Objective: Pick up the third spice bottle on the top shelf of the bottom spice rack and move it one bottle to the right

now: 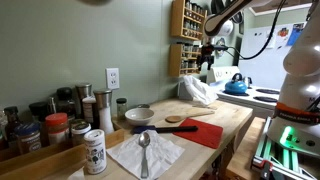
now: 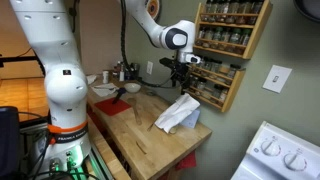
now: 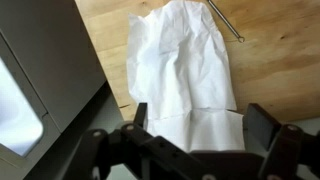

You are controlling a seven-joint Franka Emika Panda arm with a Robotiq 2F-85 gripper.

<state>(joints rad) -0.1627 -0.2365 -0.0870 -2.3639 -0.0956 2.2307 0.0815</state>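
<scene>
Jaws spread wide, the gripper hangs in front of the bottom spice rack, whose top-shelf spice bottles look so tightly packed that reaching for the third could topple its neighbours.

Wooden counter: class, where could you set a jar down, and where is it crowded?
Bare wood lies between the white cloth and the bowl, toward the front edge of the counter. Crowded: the jars by the wall.
</scene>
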